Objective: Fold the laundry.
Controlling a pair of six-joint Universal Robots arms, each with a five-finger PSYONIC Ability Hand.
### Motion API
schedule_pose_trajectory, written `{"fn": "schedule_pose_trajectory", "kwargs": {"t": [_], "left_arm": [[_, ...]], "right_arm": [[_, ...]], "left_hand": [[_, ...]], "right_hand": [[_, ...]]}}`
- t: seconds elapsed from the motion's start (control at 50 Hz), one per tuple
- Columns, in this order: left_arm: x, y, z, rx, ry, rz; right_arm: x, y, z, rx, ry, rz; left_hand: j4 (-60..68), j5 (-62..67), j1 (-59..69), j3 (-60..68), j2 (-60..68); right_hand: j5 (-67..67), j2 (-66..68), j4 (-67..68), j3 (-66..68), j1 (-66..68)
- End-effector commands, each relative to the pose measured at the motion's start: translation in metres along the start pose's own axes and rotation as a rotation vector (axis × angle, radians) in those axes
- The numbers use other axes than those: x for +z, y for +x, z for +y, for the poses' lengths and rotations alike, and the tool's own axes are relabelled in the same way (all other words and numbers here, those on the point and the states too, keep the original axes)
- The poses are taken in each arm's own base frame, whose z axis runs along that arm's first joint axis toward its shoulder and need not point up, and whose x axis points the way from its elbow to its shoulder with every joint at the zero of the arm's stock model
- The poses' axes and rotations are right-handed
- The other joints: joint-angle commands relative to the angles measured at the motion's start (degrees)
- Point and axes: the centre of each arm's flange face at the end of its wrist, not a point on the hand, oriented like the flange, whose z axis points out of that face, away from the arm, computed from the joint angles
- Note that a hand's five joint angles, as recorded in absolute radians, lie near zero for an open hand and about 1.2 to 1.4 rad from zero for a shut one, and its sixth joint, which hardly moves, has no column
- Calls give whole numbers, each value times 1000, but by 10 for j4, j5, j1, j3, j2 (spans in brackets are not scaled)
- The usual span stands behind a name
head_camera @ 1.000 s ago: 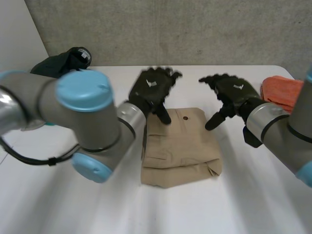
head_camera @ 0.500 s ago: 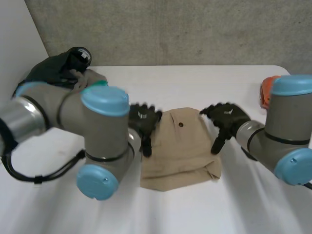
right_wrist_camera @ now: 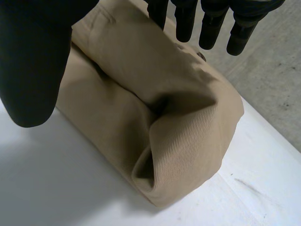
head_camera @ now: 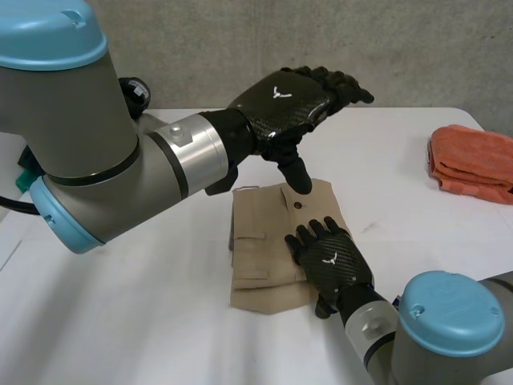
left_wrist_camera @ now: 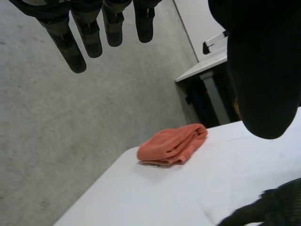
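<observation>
a folded tan garment (head_camera: 264, 233) is seen at the middle of the desk (head_camera: 120, 321), well apart from an orange cloth (head_camera: 473, 160) by the desk's right edge. the right hand (head_camera: 330, 261) is spread flat over the garment's near right part, its fingers (right_wrist_camera: 186, 23) straight and wide, with nothing grasped. the left hand (head_camera: 280, 100) is held raised above the garment's far edge, its fingers (left_wrist_camera: 69, 49) loosely straight and empty.

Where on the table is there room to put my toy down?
The table is bare between the tan cloth and the orange cloth, and on the near side by the left arm. The middle is crowded: the right hand lies on the tan cloth, and the left hand hangs over it.
</observation>
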Motion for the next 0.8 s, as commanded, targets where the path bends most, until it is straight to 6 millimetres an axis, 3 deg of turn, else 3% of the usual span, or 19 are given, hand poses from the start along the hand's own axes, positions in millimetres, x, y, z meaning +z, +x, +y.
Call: {"fn": "schedule_pose_trajectory", "kwargs": {"t": [0.02,0.12,0.16,0.24,0.26,0.4,0.48,0.5,0.56,0.58,0.64,0.66,0.7,0.72,0.8], "left_arm": [[2,1,12,-21,-29,8],[3,0,15,-25,-33,7],[3,0,16,-26,-36,1],[3,-2,15,-25,-36,-12],[3,-2,15,-27,-36,-12],[1,-4,13,-24,-32,-18],[-1,-9,10,-19,-28,-44],[-1,-10,8,-16,-25,-49],[-5,-13,-2,-2,-3,-71],[-6,-14,-5,3,5,-77],[-7,-17,-11,20,29,-93],[-7,-17,-13,22,35,-94],[-7,-17,-15,29,47,-96],[-7,-17,-15,30,47,-96],[-7,-17,-14,30,47,-94]], "right_arm": [[28,2,5,4,66,54],[45,2,6,5,86,66],[49,2,5,5,93,68],[58,7,-5,10,138,85],[63,10,-11,18,168,99],[82,27,-38,14,275,165],[98,70,-58,22,334,285],[105,99,-63,26,358,347],[110,145,-77,19,406,450],[110,172,-89,12,447,506],[111,210,-100,-8,500,577],[111,235,-105,-21,533,614],[113,259,-103,-26,556,641],[115,282,-97,-21,572,652],[124,330,-69,9,604,642]], "left_hand": [[10,0,23,18,24],[9,-2,22,16,23],[9,-2,22,16,23],[5,-5,18,13,19],[5,-5,18,13,19],[5,-5,18,13,19],[5,-5,18,13,19],[5,-5,18,13,19],[4,-7,17,11,17],[4,-7,17,11,17],[2,-9,15,9,16],[2,-9,15,9,16],[2,-9,15,9,16],[2,-9,15,9,16],[2,-9,15,9,16]], "right_hand": [[-28,-3,-24,-22,-19],[-14,10,-10,-8,-5],[84,108,87,89,92],[425,449,428,430,433],[670,694,674,675,678],[672,697,676,678,681],[672,697,676,678,681],[672,697,676,678,681],[672,697,676,678,681],[672,697,676,678,681],[672,697,676,678,681],[672,697,676,678,681],[672,697,676,678,681],[672,697,676,678,681],[672,697,676,678,681]]}}
